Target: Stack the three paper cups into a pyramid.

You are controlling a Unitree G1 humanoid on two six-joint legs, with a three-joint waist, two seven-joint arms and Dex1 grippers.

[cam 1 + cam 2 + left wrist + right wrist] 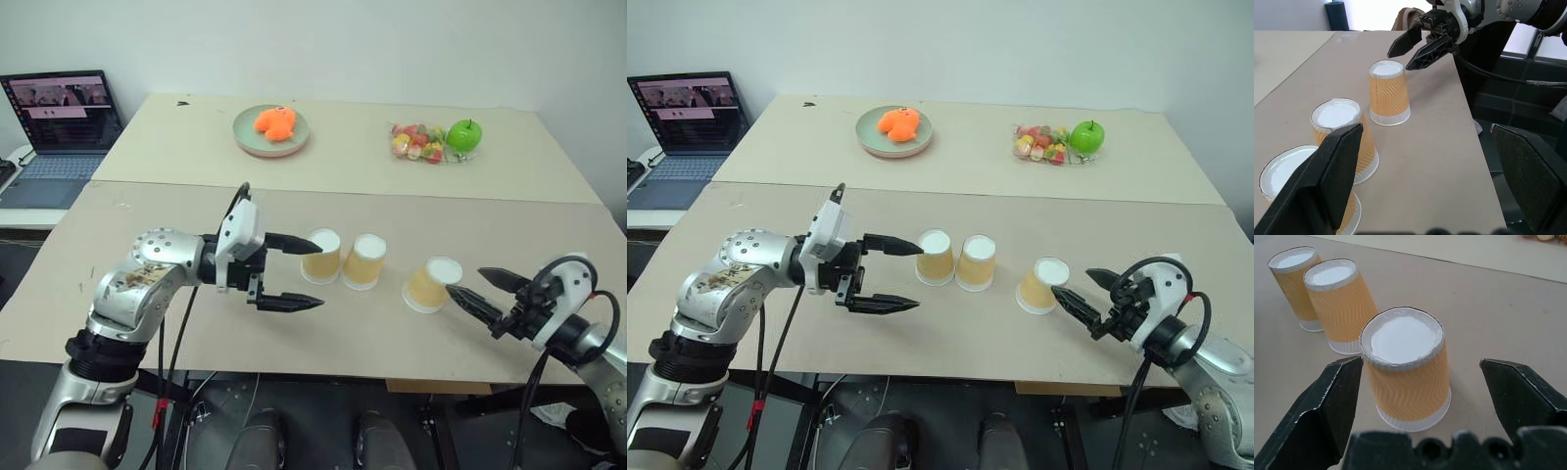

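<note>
**Three cups upside down in a row, both grippers open beside them**

Three paper cups stand on the near table (196, 333), all upside down with their white bases up. None is stacked on another. The left cup (321, 256) and the middle cup (363, 261) stand just beside each other, touching or nearly so at their rims. The right cup (432, 284) stands apart from the pair, to their right and a little nearer the table's near edge.

The left gripper (294, 273) points to the right, at about the height of the cups, just left of the left cup. Its jaws are spread wide and hold nothing. One fingertip reaches close to the left cup's left side; the other lies nearer, over bare table. Whether the far finger touches the cup I cannot tell.

The right gripper (480, 289) sits at the right, pointing left toward the right cup. Its jaws are also wide open and empty. In the right wrist view the right cup (1406, 369) stands between the two fingers (1322, 416), with a gap on each side, so it is not gripped.

On the far table lie a green plate (271, 132) with an orange toy (275, 122), and further right a clear bag of sweets (416, 143) with a green apple (464, 135) just beside it. A laptop (61, 125) stands open at the far left.
</note>
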